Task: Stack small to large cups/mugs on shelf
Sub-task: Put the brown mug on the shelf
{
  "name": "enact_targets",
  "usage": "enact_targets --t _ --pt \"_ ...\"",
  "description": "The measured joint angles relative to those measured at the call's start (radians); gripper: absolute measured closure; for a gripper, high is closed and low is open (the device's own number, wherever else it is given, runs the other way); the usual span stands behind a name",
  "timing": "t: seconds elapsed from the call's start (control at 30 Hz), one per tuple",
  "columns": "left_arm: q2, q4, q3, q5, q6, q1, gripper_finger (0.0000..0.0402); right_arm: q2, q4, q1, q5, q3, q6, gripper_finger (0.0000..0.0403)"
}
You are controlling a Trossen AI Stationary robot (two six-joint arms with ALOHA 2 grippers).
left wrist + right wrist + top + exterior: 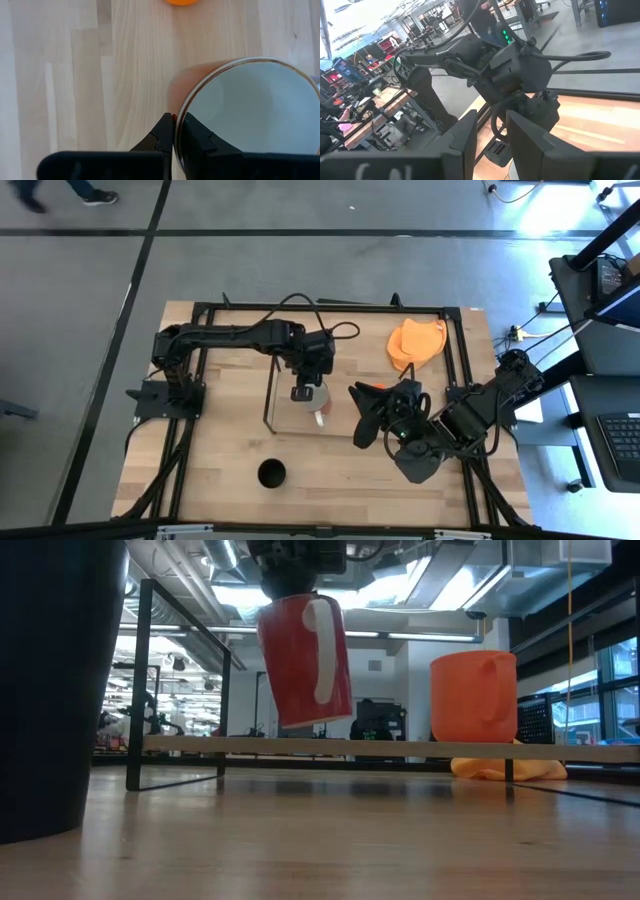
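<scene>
1. A red mug with a white handle and pale inside (pixel 303 660) hangs tilted in the air above the shelf board (pixel 400 748), not yet resting on it.
2. The left gripper (pixel 174 131) pinches that mug's rim, one finger inside and one outside, clamped tight; in the high view it sits over the wire shelf (pixel 272 395) near the table's middle.
3. An orange mug with a handle (pixel 474 696) already stands upright on the shelf, toward the end nearest the orange cloth (pixel 416 342). So one mug looks placed.
4. A black cup (pixel 271 473) stands on the wooden table (pixel 220 450), well apart from the shelf near the front edge; it appears untouched.
5. The right gripper (pixel 490 131) is raised off the table beside the shelf, its fingers apart with nothing between them, pointing toward the left arm.
6. My judgement: the task is partly done. Setting down the red mug is the step in hand; the black cup is left.
</scene>
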Motion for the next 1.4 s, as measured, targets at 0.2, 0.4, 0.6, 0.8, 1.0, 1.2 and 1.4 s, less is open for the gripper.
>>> enact_targets --t 0.2,0.4,0.6,0.8,1.0,1.2,1.4 --pt "0.0 -0.002 0.0 0.013 -0.009 0.0 0.0388 0.0 -0.01 -0.004 0.0 0.0 0.0 0.0297" --pt "0.009 -0.005 0.0 0.03 -0.018 -0.003 0.0387 0.0 -0.013 -0.005 0.0 0.0 0.0 0.0297" --pt "0.009 -0.001 0.0 0.023 -0.019 -0.002 0.0386 0.0 -0.015 -0.005 0.0 0.0 0.0 0.0297" --pt "0.009 -0.002 0.0 0.026 -0.037 -0.002 0.0375 0.0 -0.015 -0.005 0.0 0.0 -0.004 0.0297" --pt "0.009 -0.002 0.0 0.024 -0.039 -0.002 0.0369 0.0 -0.02 -0.005 0.0 0.0 -0.004 0.0297" --pt "0.009 0.02 -0.027 0.042 -0.041 -0.002 0.0366 0.0 -0.023 -0.005 -0.001 0.0 -0.004 0.0297" --pt "0.007 0.029 -0.067 0.055 -0.046 -0.004 0.0364 0.0 -0.031 -0.005 -0.001 0.0 -0.004 0.0297"
